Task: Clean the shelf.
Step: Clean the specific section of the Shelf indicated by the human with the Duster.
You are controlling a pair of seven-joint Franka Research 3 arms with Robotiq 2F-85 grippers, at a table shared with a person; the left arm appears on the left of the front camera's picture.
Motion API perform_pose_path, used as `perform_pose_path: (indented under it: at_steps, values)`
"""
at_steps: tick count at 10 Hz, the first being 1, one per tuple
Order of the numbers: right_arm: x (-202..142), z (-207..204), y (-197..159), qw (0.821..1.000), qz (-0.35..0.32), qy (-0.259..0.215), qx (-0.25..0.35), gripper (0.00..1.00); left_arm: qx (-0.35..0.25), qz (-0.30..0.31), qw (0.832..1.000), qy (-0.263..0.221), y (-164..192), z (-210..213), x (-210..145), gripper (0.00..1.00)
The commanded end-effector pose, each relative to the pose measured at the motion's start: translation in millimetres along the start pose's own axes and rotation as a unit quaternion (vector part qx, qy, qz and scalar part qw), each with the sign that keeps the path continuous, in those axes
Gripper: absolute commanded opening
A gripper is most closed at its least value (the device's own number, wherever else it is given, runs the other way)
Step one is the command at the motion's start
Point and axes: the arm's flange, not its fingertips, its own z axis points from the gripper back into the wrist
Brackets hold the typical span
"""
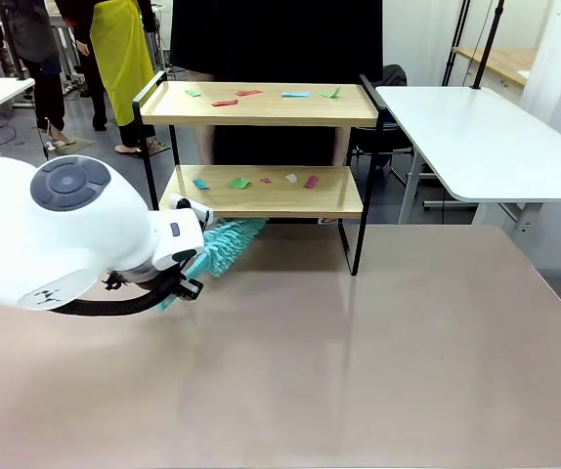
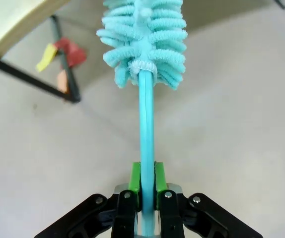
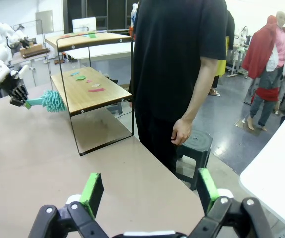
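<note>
The shelf (image 1: 261, 117) stands at the table's far side, with coloured paper scraps (image 1: 246, 182) on both wooden boards. My left gripper (image 1: 185, 285) sits low in front of the shelf's left end and is shut on the teal duster's handle (image 2: 147, 124). The green pads (image 2: 135, 177) clamp that handle. The fluffy duster head (image 1: 227, 242) reaches just under the lower board's front edge. In the right wrist view my right gripper (image 3: 150, 194) is open and holds nothing, far from the shelf (image 3: 85, 89), where the duster (image 3: 50, 100) also shows.
A person in a black shirt (image 3: 177, 64) stands behind the shelf, one hand (image 3: 182, 132) hanging by a dark stool (image 3: 194, 148). A white table (image 1: 476, 137) stands at the back right. Red and yellow scraps (image 2: 65, 52) lie beyond the shelf's black leg (image 2: 68, 74).
</note>
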Motion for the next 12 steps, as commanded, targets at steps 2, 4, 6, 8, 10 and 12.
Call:
perform_pose_path:
  at_steps: [2,4,6,8,10,12]
  values:
    - [3.1,-0.1,0.2,1.000,0.003,-0.002,-0.001,1.00,-0.149,-0.136,0.979,0.024,46.1,44.3,-23.6,0.13]
    - [3.1,-0.1,0.2,1.000,0.003,-0.002,-0.001,1.00,-0.203,-0.202,0.957,0.039,67.3,52.4,-23.6,0.13]
    - [3.1,-0.1,0.2,1.000,0.003,-0.002,-0.001,1.00,-0.209,-0.218,0.953,0.028,88.0,79.8,-22.5,0.13]
    - [3.1,-0.1,0.2,1.000,0.003,-0.002,-0.001,1.00,-0.223,-0.230,0.946,0.050,108.6,98.0,-25.7,0.13]
    - [3.1,-0.1,0.2,1.000,0.003,-0.002,-0.001,1.00,-0.279,-0.255,0.924,0.063,126.7,125.3,-33.5,0.13]
    - [3.1,-0.1,0.2,1.000,0.003,-0.002,-0.001,1.00,-0.271,-0.268,0.916,0.124,150.6,186.2,-34.5,0.13]
